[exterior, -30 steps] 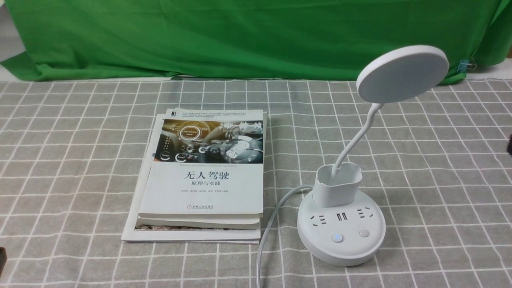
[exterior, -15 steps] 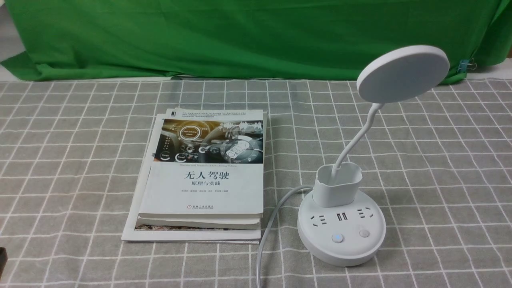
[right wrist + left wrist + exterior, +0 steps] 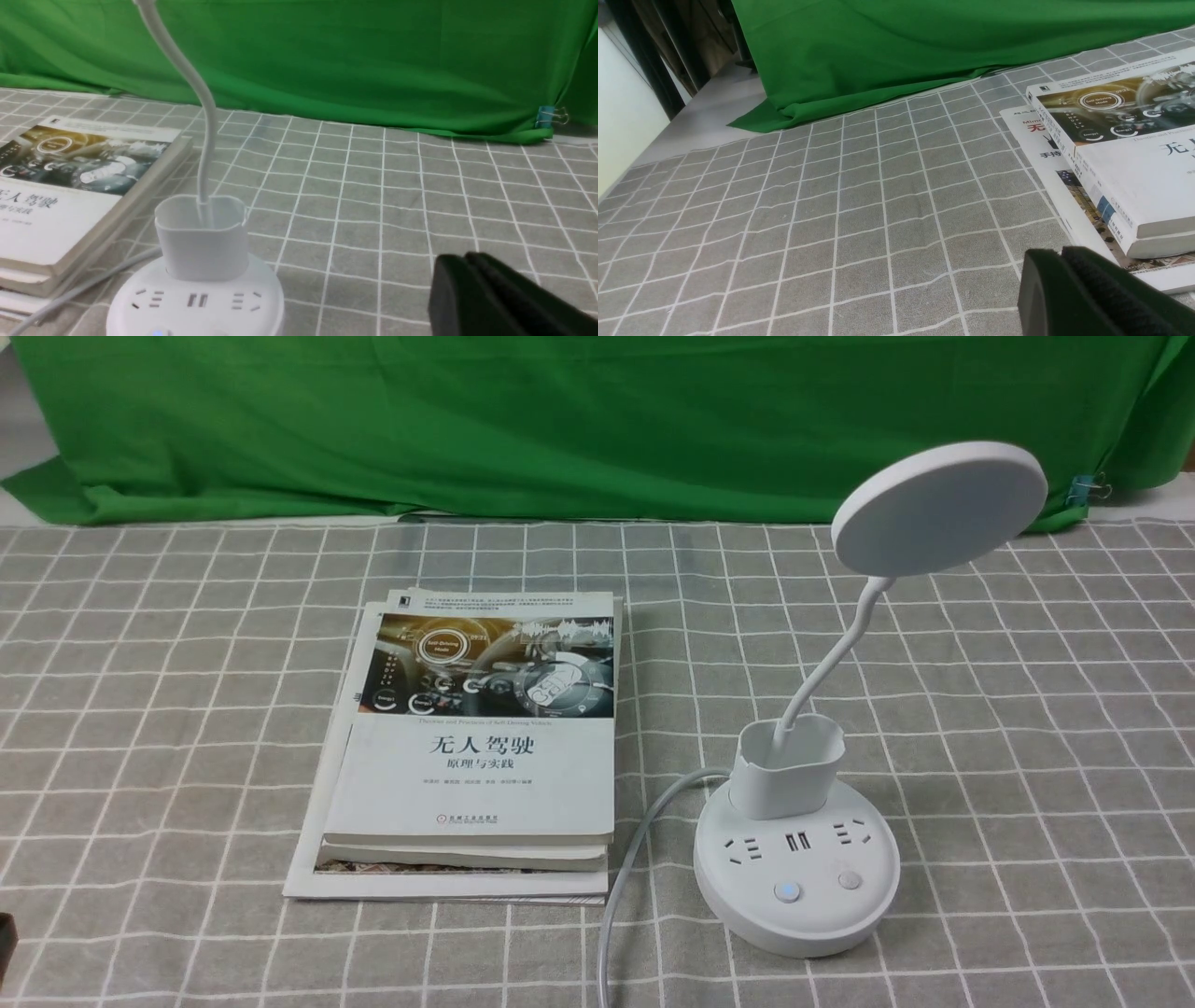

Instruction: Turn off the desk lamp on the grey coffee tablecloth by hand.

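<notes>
White desk lamp (image 3: 798, 840) on grey coffee tablecloth (image 3: 1027, 728), one button glowing blue, both pincers' fingers pressed together, empty

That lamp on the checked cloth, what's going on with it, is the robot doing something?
Nothing is touching the desk lamp just now. It stands on the grey coffee tablecloth beside a stack of books, and one button on its base glows blue. The right gripper sits closed near the lamp, clear of it. The left gripper is closed too, over by the books.
</notes>
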